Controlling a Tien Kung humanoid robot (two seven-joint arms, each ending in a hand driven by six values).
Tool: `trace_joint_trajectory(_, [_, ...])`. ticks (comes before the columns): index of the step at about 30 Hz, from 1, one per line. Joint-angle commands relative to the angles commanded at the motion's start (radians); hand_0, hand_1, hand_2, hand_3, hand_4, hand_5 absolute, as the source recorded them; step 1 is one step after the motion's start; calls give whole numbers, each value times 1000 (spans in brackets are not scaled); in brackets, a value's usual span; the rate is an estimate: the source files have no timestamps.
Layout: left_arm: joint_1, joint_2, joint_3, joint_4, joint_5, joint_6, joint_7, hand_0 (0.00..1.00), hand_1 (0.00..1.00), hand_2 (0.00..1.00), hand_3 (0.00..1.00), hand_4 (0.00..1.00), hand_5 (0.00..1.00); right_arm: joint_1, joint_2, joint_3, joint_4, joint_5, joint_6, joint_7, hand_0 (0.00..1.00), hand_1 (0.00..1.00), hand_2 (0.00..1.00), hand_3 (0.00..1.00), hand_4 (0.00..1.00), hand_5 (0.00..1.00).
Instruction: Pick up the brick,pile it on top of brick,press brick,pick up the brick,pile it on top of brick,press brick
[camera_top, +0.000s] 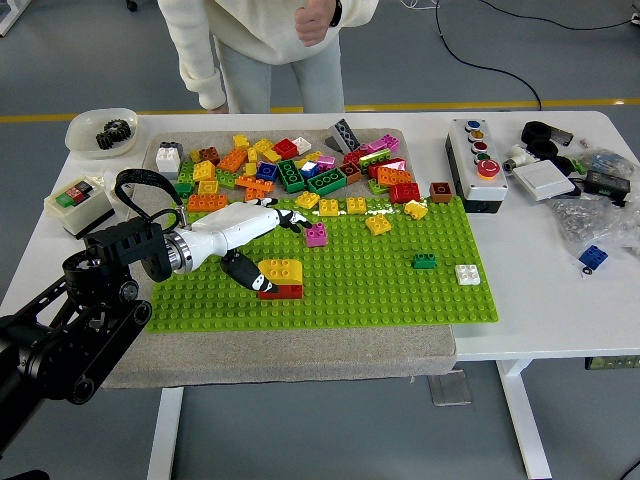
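Note:
A yellow brick (281, 270) sits on top of a red brick (285, 292) at the left of the green baseplate (400, 295). My left hand (264, 242), white with black fingertips, reaches in from the left just beside this stack. Its fingers (290, 215) stretch out above the stack and its thumb (243, 270) points down against the stack's left side. The hand is open and holds nothing. My right arm does not show.
Loose bricks (290, 170) are heaped behind the baseplate. A pink brick (316, 235), a green brick (424, 261) and a white brick (467, 273) stand on it. A button box (478, 165) is at the right. A person (260, 40) stands at the far side, hands off the table.

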Motion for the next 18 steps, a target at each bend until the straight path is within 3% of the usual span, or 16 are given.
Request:
trace_joint_trajectory(11, [9, 3, -19, -33, -40, -9, 2, 998, 805, 802, 871, 998, 117, -1, 1, 1, 0, -2, 1, -1, 742, 647, 714, 581, 804, 348])
trace_joint_trajectory(12, [13, 6, -32, -45, -61, -6, 7, 998, 805, 800, 816, 998, 188, -2, 1, 2, 0, -2, 0, -1, 742, 647, 713, 581, 805, 350])
trace_joint_trajectory(17, [21, 12, -58, -61, -95, 8, 14, 998, 805, 800, 816, 998, 188, -1, -1, 3, 0, -2, 0, 0, 742, 647, 713, 581, 805, 350])
trace_joint_trajectory(18, [23, 14, -64, -66, -104, 16, 15, 998, 801, 793, 760, 998, 332, -1, -1, 3, 0, -2, 0, 0, 741, 647, 713, 581, 805, 350])
